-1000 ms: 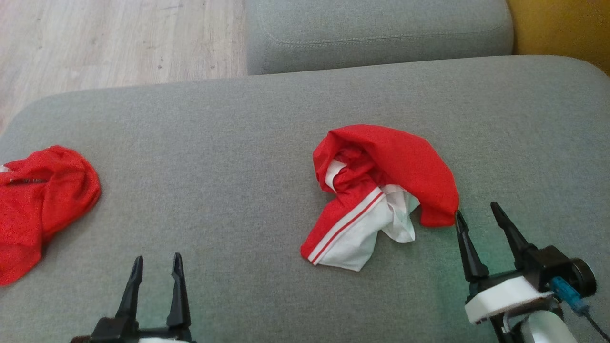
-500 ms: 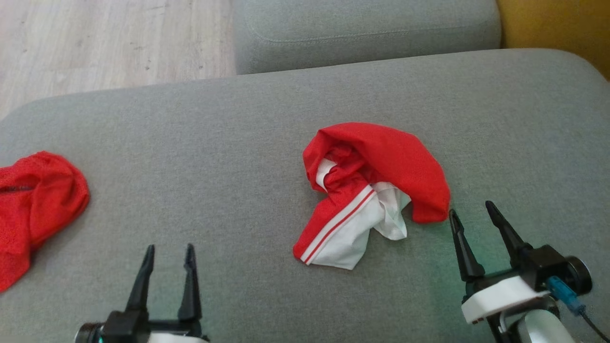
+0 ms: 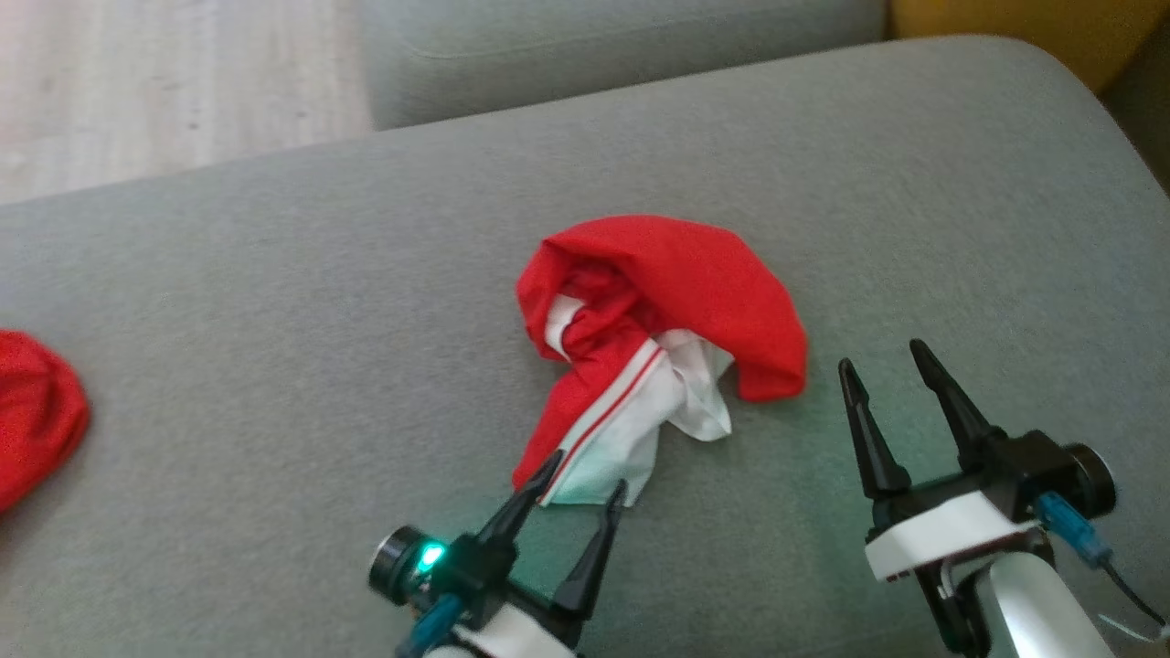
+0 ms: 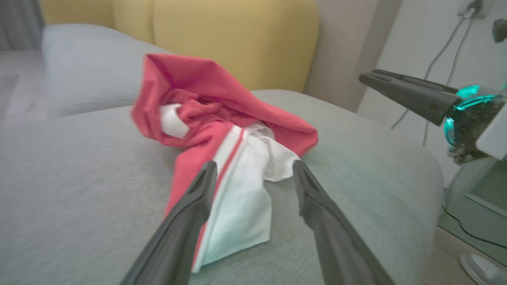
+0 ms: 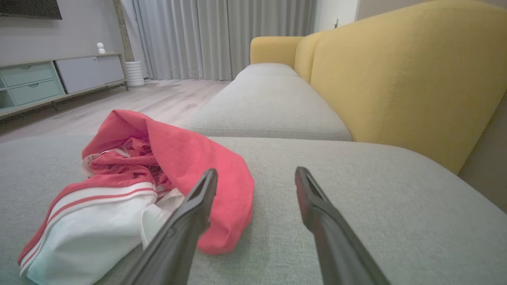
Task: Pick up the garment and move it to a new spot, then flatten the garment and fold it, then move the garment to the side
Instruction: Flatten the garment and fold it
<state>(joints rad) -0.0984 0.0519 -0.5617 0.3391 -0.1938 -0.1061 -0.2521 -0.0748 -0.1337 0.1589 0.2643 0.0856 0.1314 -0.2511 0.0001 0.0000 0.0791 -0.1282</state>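
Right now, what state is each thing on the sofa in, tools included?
jersey: crumpled in a heap on the grey seat cushion, white sleeve end sticking out toward the robot, not held.
left tool: open, fingers either side of that sleeve end.
right tool: open, beside the jersey's red edge, apart from it.
red cloth: bunched, at the head view's left edge, cut off by the frame.

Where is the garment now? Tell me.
In the head view the garment lies crumpled mid-seat on the grey sofa, its white sleeve at the open left claw, the right claw to its right.
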